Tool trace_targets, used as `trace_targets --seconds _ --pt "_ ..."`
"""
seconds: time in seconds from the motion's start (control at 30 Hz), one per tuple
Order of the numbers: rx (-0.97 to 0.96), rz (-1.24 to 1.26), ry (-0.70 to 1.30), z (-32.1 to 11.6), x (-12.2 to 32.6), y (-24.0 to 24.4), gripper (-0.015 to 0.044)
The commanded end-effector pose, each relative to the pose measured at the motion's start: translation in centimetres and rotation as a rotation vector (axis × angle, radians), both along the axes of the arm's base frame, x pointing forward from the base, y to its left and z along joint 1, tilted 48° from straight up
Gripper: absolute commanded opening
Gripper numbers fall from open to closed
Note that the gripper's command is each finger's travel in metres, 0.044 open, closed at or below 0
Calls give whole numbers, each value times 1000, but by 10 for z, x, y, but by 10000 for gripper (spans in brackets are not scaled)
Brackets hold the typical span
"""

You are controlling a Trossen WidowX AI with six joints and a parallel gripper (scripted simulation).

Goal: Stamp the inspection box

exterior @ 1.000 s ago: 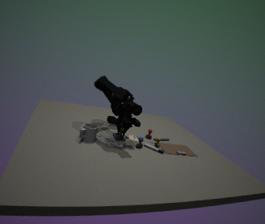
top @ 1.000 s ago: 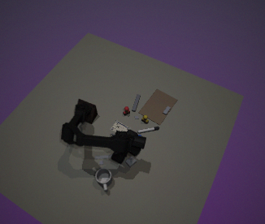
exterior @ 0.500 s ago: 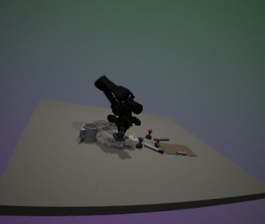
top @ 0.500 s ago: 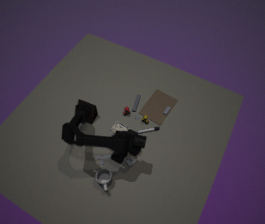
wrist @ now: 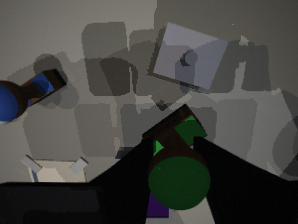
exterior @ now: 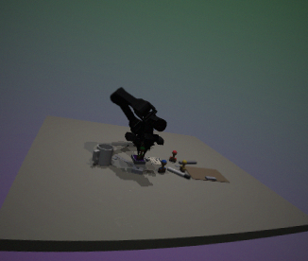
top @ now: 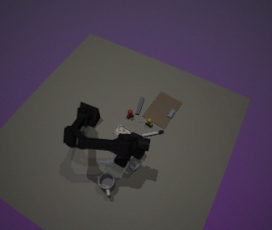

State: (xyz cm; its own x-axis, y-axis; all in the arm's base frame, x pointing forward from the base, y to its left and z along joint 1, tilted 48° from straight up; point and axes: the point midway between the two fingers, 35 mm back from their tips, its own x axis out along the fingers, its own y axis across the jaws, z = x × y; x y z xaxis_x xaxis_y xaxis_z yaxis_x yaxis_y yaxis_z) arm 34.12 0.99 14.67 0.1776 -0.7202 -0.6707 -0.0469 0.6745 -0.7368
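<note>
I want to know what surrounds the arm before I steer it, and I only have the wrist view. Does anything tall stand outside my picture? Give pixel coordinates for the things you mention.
Observer: Yes, a grey mug (top: pixel 106 182) (exterior: pixel 105 155) stands upright.

Operator: Where does its handle point?

Observer: The handle (top: pixel 108 192) (exterior: pixel 96 157) points away from the arm (top: pixel 97 144) (exterior: pixel 136 101).

Operator: Any stamps besides my green one (exterior: pixel 142 148) (wrist: pixel 179 182) and blue one (exterior: pixel 163 163) (wrist: pixel 7 101)?

Observer: Two: a red-topped stamp (top: pixel 130 113) (exterior: pixel 174 155), and a yellow-topped stamp (top: pixel 149 122) (exterior: pixel 183 165) by the brown board (top: pixel 162 108) (exterior: pixel 207 174).

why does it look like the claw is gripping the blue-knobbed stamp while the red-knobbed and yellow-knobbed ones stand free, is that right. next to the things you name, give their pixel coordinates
Not quite: the claw (exterior: pixel 141 152) (wrist: pixel 173 143) is closed on the green-knobbed stamp with a dark brown body (wrist: pixel 179 182), as the wrist view shows. The round red-knobbed (top: pixel 130 112) (exterior: pixel 174 153) and yellow-knobbed (top: pixel 149 121) (exterior: pixel 183 163) stamps do stand free.
</note>
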Motion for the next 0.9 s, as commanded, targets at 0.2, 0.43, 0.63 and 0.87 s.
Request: trace_targets --seconds 0.2,0.43,0.63,0.87 --pt "6 0 -6 4 0 5 0" --pt "6 0 -6 7 -1 8 0" --pt "5 0 -6 9 -2 10 0" --pt "5 -1 -6 11 -3 12 0"
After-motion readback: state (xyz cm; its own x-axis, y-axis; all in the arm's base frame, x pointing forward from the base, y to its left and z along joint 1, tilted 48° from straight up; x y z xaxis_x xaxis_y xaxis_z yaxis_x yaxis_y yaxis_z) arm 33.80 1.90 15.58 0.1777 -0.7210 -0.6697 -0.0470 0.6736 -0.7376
